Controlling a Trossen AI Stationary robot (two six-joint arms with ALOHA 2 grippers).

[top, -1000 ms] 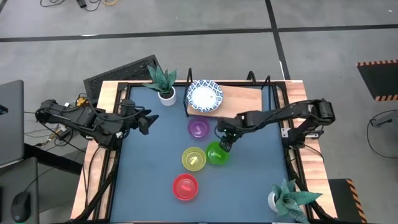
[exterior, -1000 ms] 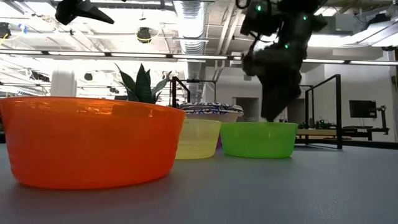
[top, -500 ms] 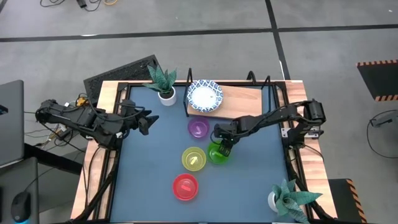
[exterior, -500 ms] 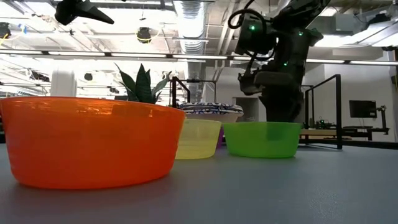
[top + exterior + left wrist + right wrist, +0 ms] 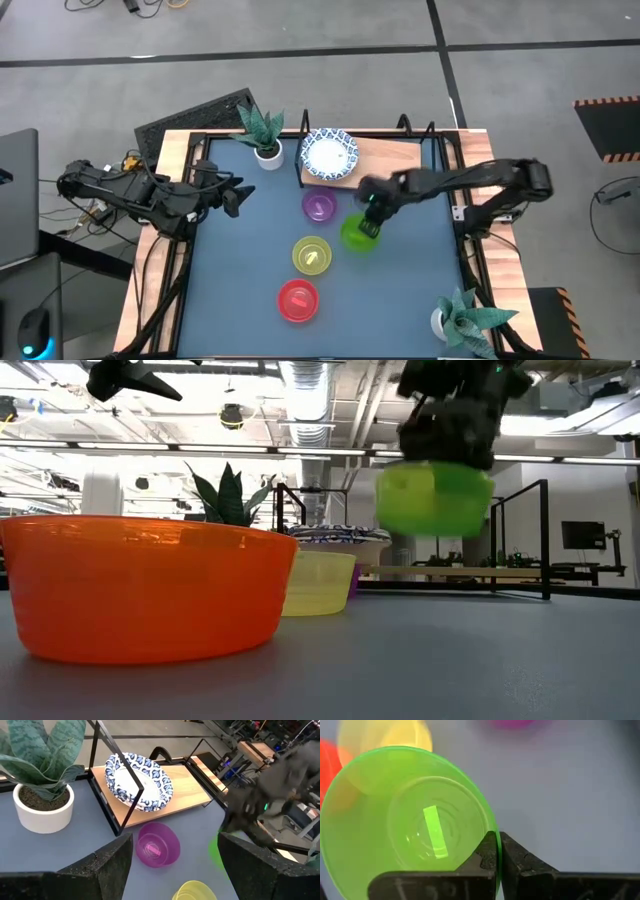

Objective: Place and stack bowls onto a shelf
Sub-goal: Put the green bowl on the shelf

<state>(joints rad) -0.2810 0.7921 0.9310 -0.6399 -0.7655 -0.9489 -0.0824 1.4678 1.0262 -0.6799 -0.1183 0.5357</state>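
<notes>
Right now the right gripper is pinched tight on the rim of the green bowl; the wrist view shows its two fingers clamped on the near wall, one inside and one outside. In the low view the green bowl hangs clear of the blue tabletop, carried under the gripper.

From above, the green bowl sits over the table's middle, just beside the purple bowl and the yellow bowl, in front of the shelf. Red bowl is nearer the front edge, apart from the yellow one.

Shelf holds the patterned white bowls, stacked at its left end; I can't tell how many are in the stack. Rest of the wooden board is bare. Two potted plants: one at the back by the shelf's left end, one at the front right corner.

Left gripper waits over the table's left side, fingers spread wide, holding nothing. Its wrist view looks across at the purple bowl and the stack on the shelf.
</notes>
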